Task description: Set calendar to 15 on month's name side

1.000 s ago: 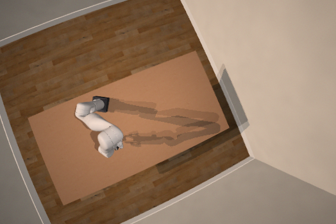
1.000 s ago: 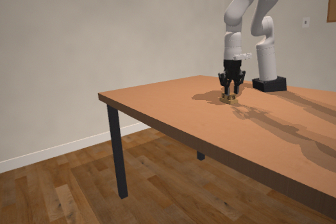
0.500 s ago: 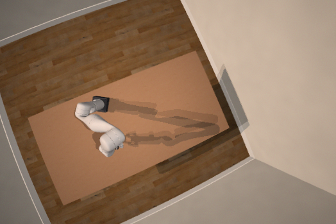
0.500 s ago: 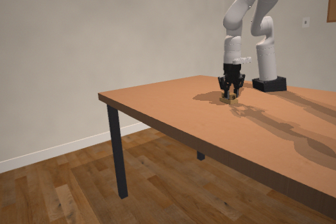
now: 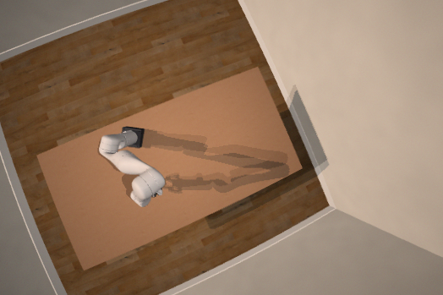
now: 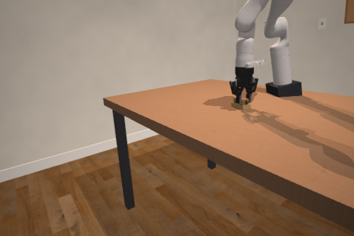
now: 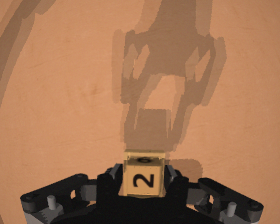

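A small yellow wooden tray [image 6: 236,106] [image 7: 133,151] stands on the table. In the wrist view a yellow cube [image 7: 132,186] shows a black 2, turned sideways, on its top. A foreshortened side shows a dark rounded digit that I cannot read surely. In the exterior view a cube [image 6: 246,102] with a dark mark stands in the tray between the fingers. My gripper [image 6: 243,101] [image 7: 143,173] points down and is part-open, with one finger on each side of the cube. The other cube is not clearly seen; the gripper hides it. The month's name does not show.
The table top [image 5: 220,110] [image 6: 175,111] carries the arm's black base [image 5: 138,139] [image 6: 284,89] behind the gripper. The arm's shadows fall across the table. In the top view the arm covers the tray and cubes. No other objects show on the table.
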